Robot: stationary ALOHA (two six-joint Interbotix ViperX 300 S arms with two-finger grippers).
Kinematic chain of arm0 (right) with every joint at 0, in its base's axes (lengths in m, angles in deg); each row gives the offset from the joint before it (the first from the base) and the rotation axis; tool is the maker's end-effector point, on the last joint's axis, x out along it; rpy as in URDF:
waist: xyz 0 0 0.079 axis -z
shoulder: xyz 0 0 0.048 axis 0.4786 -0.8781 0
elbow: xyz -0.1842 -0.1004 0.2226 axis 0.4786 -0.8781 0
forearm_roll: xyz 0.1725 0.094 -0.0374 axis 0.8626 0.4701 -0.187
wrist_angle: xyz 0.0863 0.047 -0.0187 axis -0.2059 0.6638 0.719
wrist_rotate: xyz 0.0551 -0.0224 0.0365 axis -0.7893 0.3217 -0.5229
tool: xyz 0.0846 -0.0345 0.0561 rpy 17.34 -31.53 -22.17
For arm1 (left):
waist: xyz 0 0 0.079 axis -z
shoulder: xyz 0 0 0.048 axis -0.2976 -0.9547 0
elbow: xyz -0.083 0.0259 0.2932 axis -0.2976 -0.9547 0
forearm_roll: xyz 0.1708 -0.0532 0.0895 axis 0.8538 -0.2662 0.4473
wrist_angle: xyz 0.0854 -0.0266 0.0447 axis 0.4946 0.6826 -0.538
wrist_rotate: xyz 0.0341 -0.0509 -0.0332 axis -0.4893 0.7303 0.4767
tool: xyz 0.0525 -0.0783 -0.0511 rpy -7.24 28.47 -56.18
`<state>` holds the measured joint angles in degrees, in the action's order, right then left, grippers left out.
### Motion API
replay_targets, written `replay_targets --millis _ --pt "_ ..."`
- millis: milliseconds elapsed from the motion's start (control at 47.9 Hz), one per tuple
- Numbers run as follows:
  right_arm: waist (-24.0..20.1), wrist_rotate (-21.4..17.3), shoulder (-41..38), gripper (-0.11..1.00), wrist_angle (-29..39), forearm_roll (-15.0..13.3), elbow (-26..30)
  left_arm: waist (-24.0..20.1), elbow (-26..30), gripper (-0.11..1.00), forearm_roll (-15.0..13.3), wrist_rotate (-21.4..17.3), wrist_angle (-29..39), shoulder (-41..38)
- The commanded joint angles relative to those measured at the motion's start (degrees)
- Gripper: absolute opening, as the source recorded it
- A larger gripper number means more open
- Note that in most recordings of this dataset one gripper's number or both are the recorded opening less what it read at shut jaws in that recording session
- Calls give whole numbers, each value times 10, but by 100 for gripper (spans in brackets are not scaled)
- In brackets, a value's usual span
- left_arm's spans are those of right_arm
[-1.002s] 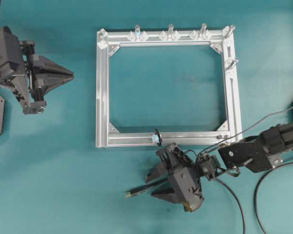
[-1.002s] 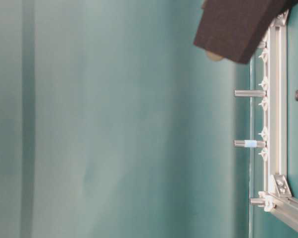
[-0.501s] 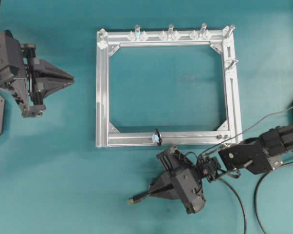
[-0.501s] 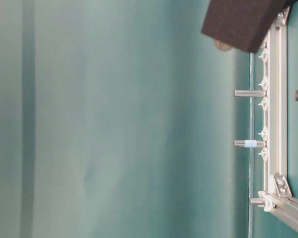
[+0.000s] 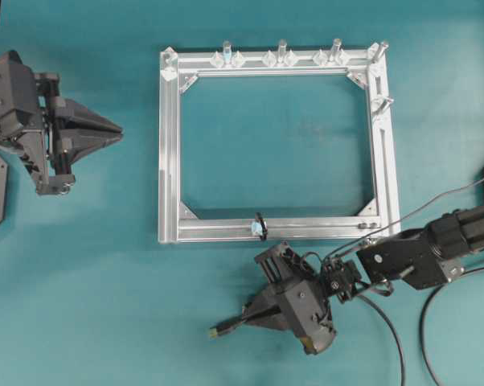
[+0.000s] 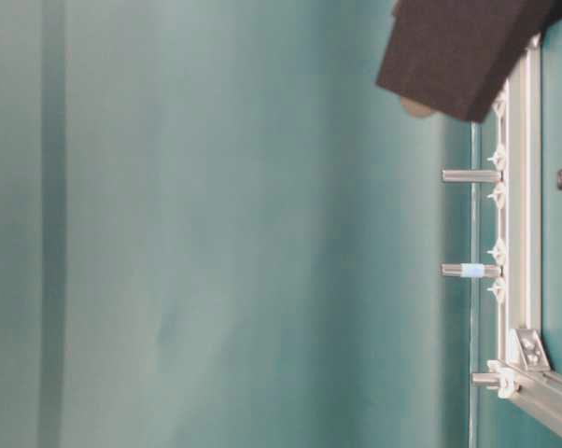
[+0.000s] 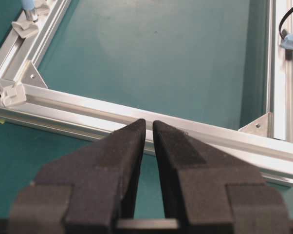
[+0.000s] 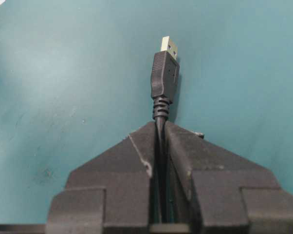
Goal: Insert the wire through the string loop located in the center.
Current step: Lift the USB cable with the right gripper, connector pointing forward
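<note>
My right gripper is clamped on the wire; threading the string loop remains, left gripper idle, nearly closed.

Black wire with gold plug tip, silver frame, teal table.
</note>
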<state>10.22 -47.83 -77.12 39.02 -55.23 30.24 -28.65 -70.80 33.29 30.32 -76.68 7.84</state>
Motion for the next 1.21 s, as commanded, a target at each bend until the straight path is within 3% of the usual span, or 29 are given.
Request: replay_targets --millis 0,1189 --pt "3 0 9 7 1 0 9 2 6 17 2 1 -3 1" --pt "3 0 136 7 115 0 -1 3 16 17 2 2 -3 1"
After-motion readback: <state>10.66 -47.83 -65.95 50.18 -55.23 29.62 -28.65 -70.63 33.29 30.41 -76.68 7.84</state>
